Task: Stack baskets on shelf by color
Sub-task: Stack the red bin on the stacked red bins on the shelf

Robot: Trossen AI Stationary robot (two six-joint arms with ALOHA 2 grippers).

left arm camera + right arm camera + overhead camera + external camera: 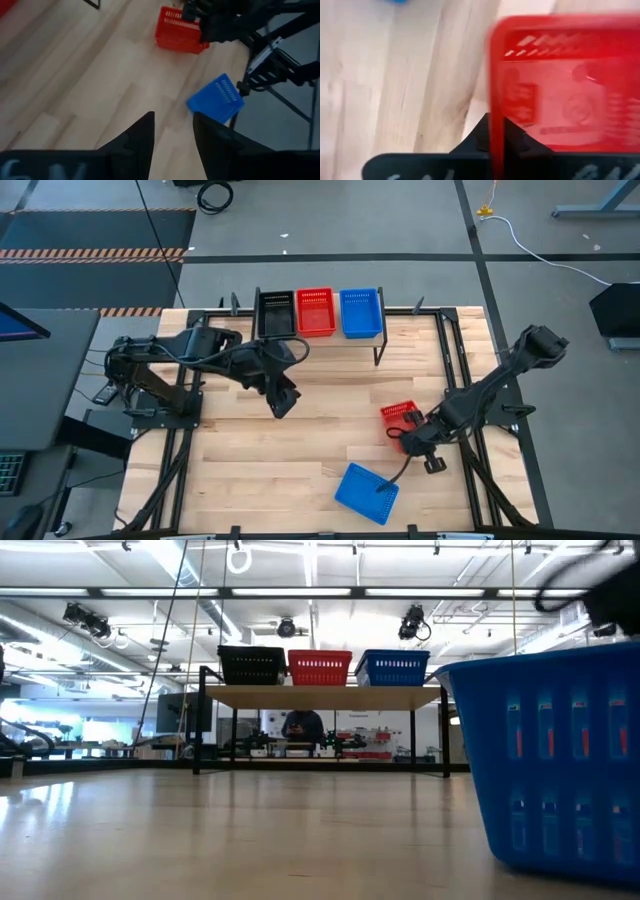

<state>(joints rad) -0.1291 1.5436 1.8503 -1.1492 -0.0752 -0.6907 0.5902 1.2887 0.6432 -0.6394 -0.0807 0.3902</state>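
While right claw [408, 433] pinches the red basket [399, 417] rim mid-right of frame, lift level toward shelf [405, 326] red stack [315, 311]; left claw [283, 402] narrow, empty.

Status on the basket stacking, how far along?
Done: black, red and blue stacks sit on the shelf. In hand: right gripper grips a red basket on the table. Left: loose blue basket. Left gripper open, empty.
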